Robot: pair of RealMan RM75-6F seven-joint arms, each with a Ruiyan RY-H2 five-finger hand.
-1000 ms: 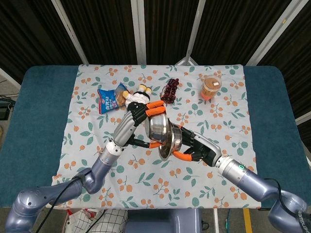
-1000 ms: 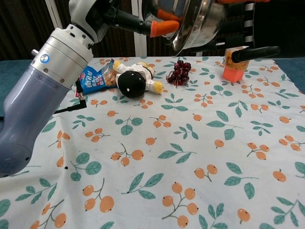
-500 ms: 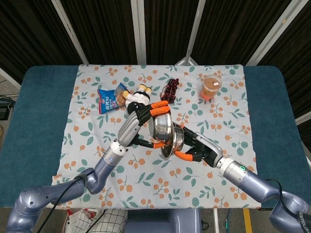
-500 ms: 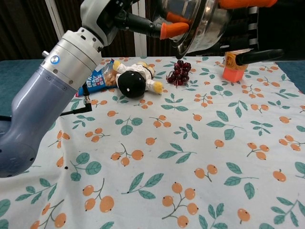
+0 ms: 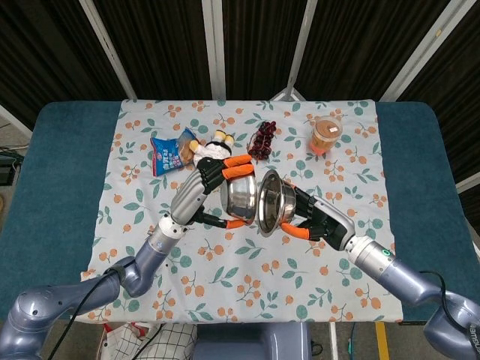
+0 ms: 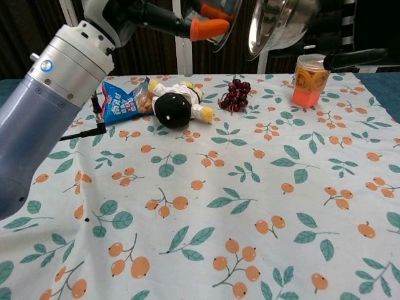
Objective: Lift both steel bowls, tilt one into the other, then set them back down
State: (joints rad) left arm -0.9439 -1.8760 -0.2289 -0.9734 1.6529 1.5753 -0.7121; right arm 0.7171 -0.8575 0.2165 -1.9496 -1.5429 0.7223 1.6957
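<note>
Steel catches the light at the middle of the head view: two bowls held in the air above the counter point(image 5: 60, 172). The left hand point(image 5: 212, 189) grasps the left bowl point(image 5: 241, 193) with orange-tipped fingers curled over its rim, and the right hand point(image 5: 311, 219) clasps the right bowl point(image 5: 271, 202) from behind. A moment ago the two bowls were nested, one mouth tipped into the other; now they have come apart, with a slim gap between the rims, and the right bowl has turned more upright on its edge. In the chest view the pair shows at the top edge, the split between them plain. I judge that the tilt is done and the hands are separating the bowls, so setting them down is what remains.

Both bowls are thin, polished, round and smooth, likely slippery under rubbery fingertips. Below lies a soft cloth point(image 5: 142, 225) printed with oranges and leaves. On it, towards the upper part of the frame, rest a crinkly snack bag point(image 5: 169, 151), a plush doll point(image 5: 212, 146), a bunch of dark grapes point(image 5: 262, 139) and a clear cup point(image 5: 327, 133).
</note>
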